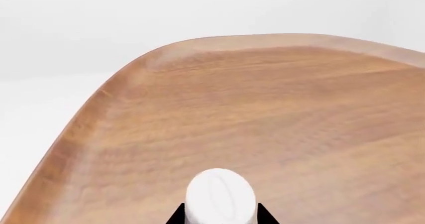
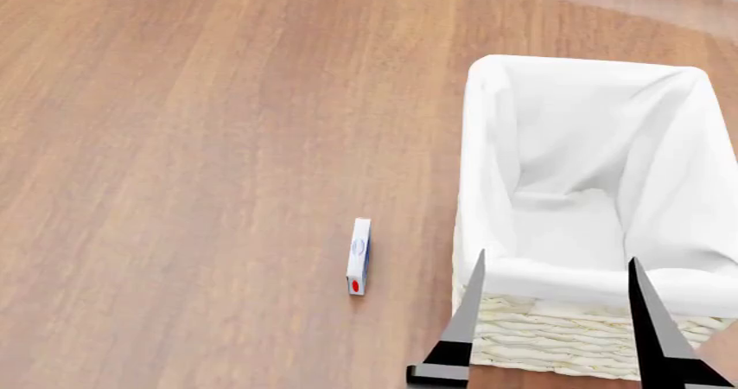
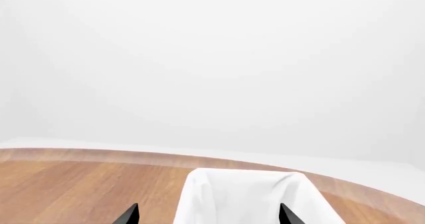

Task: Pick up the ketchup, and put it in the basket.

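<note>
Gripping the ketchup (image 1: 220, 195) in the left end effector (image 1: 220, 216), dark fingertips (image 1: 176, 216) pressed to either side of the white cap, bottle body hidden below the picture's edge, with bare wooden tabletop (image 1: 279, 109) beyond. Hovering over the near rim of the basket (image 2: 499, 190) with the right end effector (image 2: 556, 257), fingers spread wide apart. Lying on the tabletop just left of the basket, a small white item (image 2: 359, 257) with blue and red marks, too small to identify.

One basket (image 2: 499, 190), one small white object (image 2: 359, 255)
</note>
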